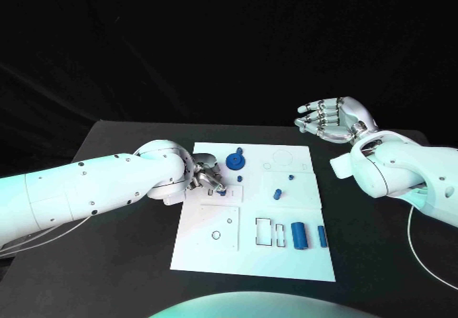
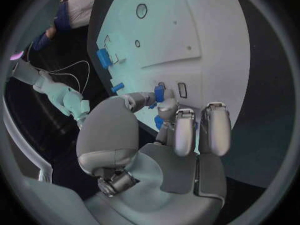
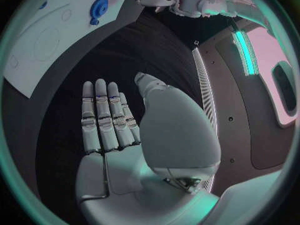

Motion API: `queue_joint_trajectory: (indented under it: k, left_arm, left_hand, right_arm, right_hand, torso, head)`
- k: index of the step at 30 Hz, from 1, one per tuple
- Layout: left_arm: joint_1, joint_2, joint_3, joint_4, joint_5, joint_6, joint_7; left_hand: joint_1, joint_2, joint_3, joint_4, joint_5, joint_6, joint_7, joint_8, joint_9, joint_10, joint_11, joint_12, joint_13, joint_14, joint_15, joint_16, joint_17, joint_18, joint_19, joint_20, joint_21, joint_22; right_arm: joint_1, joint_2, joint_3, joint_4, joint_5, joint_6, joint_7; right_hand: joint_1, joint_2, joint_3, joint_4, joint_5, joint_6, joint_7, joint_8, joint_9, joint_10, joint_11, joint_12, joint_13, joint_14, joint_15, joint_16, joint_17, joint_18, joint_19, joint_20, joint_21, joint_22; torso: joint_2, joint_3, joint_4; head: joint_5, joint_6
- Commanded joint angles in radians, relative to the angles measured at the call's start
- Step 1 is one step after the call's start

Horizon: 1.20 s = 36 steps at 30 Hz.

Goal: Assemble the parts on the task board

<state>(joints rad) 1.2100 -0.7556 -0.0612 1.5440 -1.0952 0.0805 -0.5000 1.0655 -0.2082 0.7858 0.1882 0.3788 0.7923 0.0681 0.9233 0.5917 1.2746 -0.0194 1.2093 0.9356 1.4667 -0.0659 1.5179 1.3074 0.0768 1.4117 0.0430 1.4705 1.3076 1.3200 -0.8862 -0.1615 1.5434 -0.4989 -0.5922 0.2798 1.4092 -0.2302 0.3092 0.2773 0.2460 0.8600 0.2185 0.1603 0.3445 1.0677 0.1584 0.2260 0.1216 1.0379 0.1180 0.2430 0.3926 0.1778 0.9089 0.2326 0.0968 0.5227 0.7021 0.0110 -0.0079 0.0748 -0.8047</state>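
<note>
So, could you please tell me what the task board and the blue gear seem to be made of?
Task board: probably matte white plastic or coated sheet, flat with thin dark printed outlines. Blue gear: likely moulded or printed plastic, uniform solid blue, no metallic shine.

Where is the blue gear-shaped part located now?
In the head view, the blue gear-shaped part lies at the task board's far left, beside the left hand.

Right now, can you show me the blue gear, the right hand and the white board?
Gear [image 1: 235, 161], head view, its round face.
Right hand [image 1: 331, 119], head view, its palm.
Board [image 1: 253, 265], head view, bare near edge.
</note>
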Motion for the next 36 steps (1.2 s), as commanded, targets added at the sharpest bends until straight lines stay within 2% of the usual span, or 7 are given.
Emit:
queue_joint_trajectory:
  k: [1,26,36]
  left_arm:
    - [-0.002,0.000,-0.001,0.001,-0.010,0.036,-0.010]
    - [-0.002,0.002,-0.001,-0.001,-0.004,0.061,-0.010]
    - [-0.002,0.013,-0.001,-0.010,0.010,0.058,-0.009]
  left_hand:
    - [0.000,0.013,0.202,-0.207,0.011,0.014,-0.010,0.007,0.002,0.007,0.001,0.005,0.003,0.076,-0.010,0.003,0.163,-0.020,-0.001,-0.005,0.003,0.007]
    - [-0.004,0.010,0.200,-0.207,0.022,0.017,-0.011,0.009,0.003,0.014,0.000,0.011,0.011,0.076,-0.011,0.002,0.163,-0.020,-0.001,-0.006,0.004,0.008]
    - [-0.035,0.017,0.161,-0.186,0.019,0.033,-0.024,0.020,0.009,0.041,-0.009,0.030,0.038,0.077,-0.017,0.002,0.164,-0.021,0.001,-0.010,0.003,0.010]
  right_arm:
    - [-0.001,0.001,0.000,0.000,-0.003,0.018,0.012]
    - [-0.003,0.003,0.000,-0.002,-0.003,0.019,0.013]
    - [-0.003,0.003,0.000,-0.003,-0.002,0.020,0.013]
  right_hand:
    - [-0.008,-0.002,-0.005,-0.001,-0.004,-0.007,0.016,-0.005,-0.001,0.002,0.008,-0.004,-0.001,-0.001,0.005,-0.006,-0.001,0.004,-0.002,0.005,-0.006,-0.001]
    - [-0.010,-0.001,-0.008,0.000,-0.004,-0.006,0.016,-0.005,-0.001,0.002,0.008,-0.003,-0.004,0.000,0.005,-0.008,-0.002,0.005,-0.001,0.005,-0.007,-0.004]
    - [-0.010,-0.001,-0.009,0.000,-0.004,-0.006,0.016,-0.005,-0.001,0.002,0.008,-0.003,-0.005,0.000,0.005,-0.008,-0.003,0.005,-0.001,0.005,-0.008,-0.005]
  torso:
    - [0.000,0.0006,-0.0002]
    - [0.000,0.0006,-0.0003]
    - [0.000,0.0008,-0.0007]
  head:
    - [0.000,-0.001]
    - [0.000,-0.003]
    - [0.000,-0.006]
